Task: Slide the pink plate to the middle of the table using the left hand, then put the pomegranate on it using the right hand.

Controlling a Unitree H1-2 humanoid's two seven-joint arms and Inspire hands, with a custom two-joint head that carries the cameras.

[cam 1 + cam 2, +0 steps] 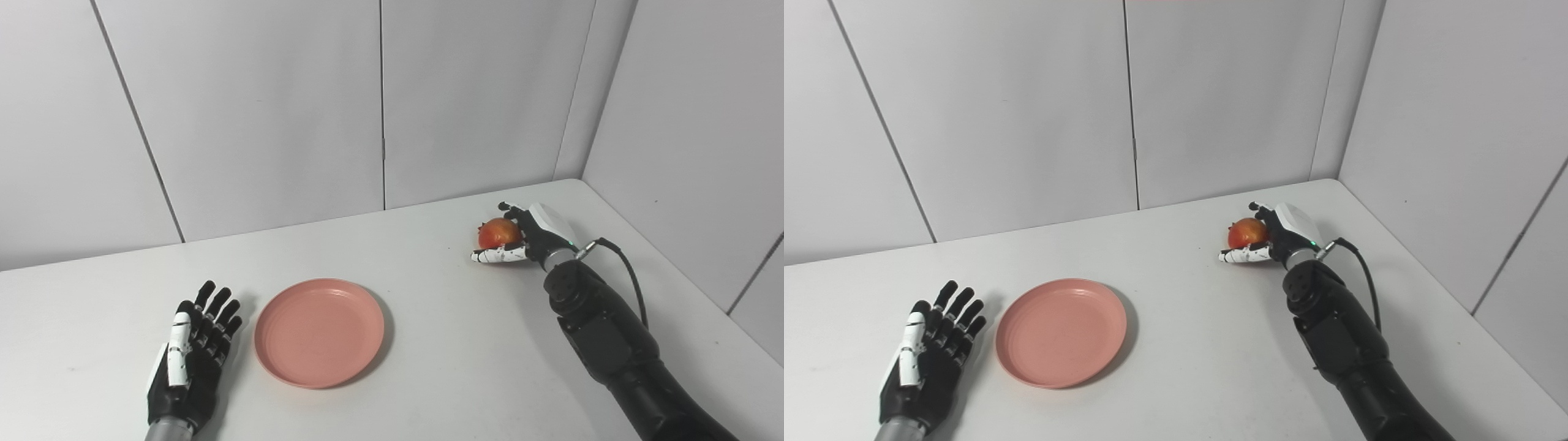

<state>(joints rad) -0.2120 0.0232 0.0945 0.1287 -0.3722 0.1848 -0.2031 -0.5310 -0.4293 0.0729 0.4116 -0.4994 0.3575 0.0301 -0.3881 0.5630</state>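
our right hand [520,239] is wrapped around the pomegranate [499,233] at the table's far right; our left hand [193,346] rests open beside the pink plate [319,332]. we should firm the grip before lifting, then carry it low toward the plate's centre.

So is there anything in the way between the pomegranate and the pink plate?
No, nothing visible. The right hand has its fingers around the pomegranate at the far right of the table, and only bare tabletop lies between it and the pink plate. The left hand rests open on the plate's other side.
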